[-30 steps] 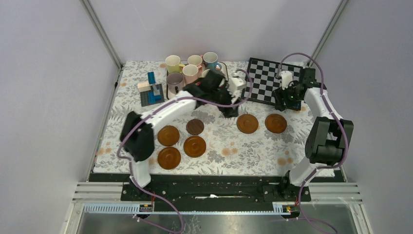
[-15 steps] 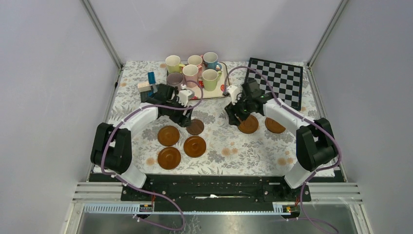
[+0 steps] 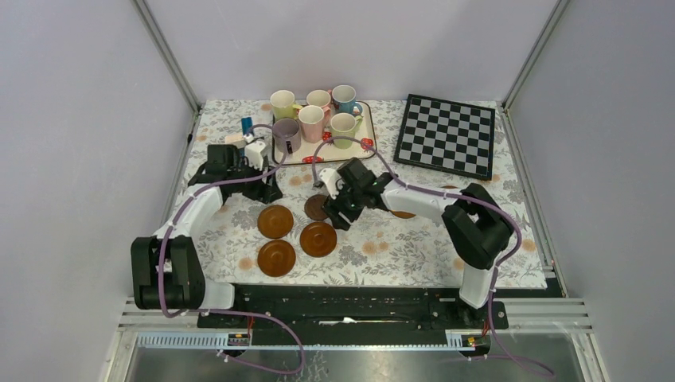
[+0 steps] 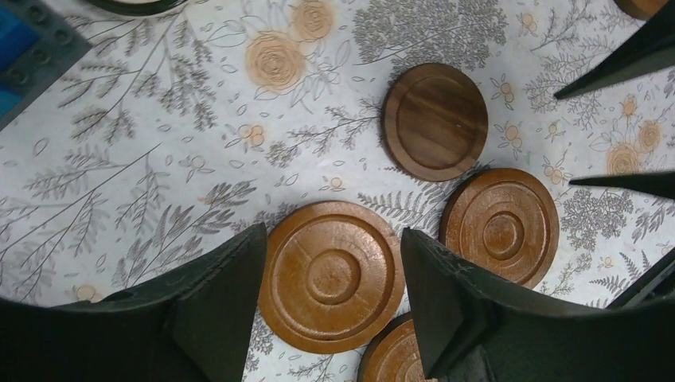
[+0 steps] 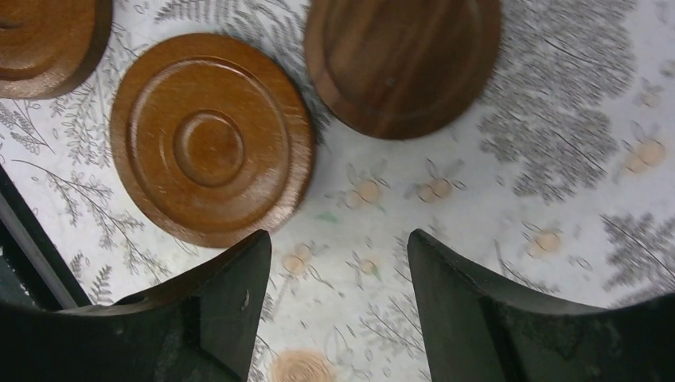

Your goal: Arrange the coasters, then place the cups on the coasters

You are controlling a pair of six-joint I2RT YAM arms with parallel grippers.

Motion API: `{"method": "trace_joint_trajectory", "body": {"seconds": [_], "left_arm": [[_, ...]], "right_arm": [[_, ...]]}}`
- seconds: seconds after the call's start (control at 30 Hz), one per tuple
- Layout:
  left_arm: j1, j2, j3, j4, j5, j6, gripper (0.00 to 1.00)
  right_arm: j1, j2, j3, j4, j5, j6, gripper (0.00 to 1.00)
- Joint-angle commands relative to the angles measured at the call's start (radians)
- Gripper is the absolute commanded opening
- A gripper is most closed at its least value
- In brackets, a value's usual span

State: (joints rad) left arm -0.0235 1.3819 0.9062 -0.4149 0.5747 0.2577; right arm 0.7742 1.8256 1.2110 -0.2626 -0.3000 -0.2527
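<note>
a ringed coaster [image 4: 332,274] flat on the flowered cloth [image 4: 159,159], framed in the gap between the fingers [image 4: 223,310] of the left gripper [image 4: 332,232], both its rims slipping out of sight behind their inner faces. fingers spread apart, nothing lifted between them; contact with the rim impossible to tell. beyond the fingertips, toward the right of the wrist view, the smaller dark coaster [image 4: 435,121]. just outside the right-hand finger, a second ringed coaster [image 4: 501,225]. low in the gap, the edge of a third coaster [image 4: 394,362], just beside the framed one. far past the left-hand finger, a dark block base with blue on it [image 4: 28,40].

right gripper [image 5: 338,239] likewise spread, only bare cloth between its fingers [image 5: 215,310]. beyond the left-hand fingertip, the second ringed coaster; beyond the right-hand one, the dark coaster.

from above, the dark coaster between the two grippers. cups [image 3: 312,122] upright and grouped on the white tray [image 3: 354,151], apart from both pairs of fingers, on the far side. chessboard [image 3: 446,135] well apart from the right gripper's fingers.
</note>
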Motion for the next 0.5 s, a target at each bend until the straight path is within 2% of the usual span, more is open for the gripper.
{"method": "trace_joint_trajectory", "body": {"seconds": [0.0, 0.3, 0.47], "left_arm": [[0.073, -0.064, -0.034, 0.039, 0.090, -0.005, 0.67], [0.130, -0.096, -0.063, 0.045, 0.124, -0.018, 0.70], [0.136, -0.115, -0.073, 0.057, 0.128, -0.029, 0.71]], "right_arm": [[0.085, 0.033, 0.048, 0.081, 0.072, 0.048, 0.72], [0.191, 0.083, 0.052, 0.114, 0.167, 0.059, 0.80], [0.209, 0.118, 0.058, 0.132, 0.237, 0.064, 0.80]]}}
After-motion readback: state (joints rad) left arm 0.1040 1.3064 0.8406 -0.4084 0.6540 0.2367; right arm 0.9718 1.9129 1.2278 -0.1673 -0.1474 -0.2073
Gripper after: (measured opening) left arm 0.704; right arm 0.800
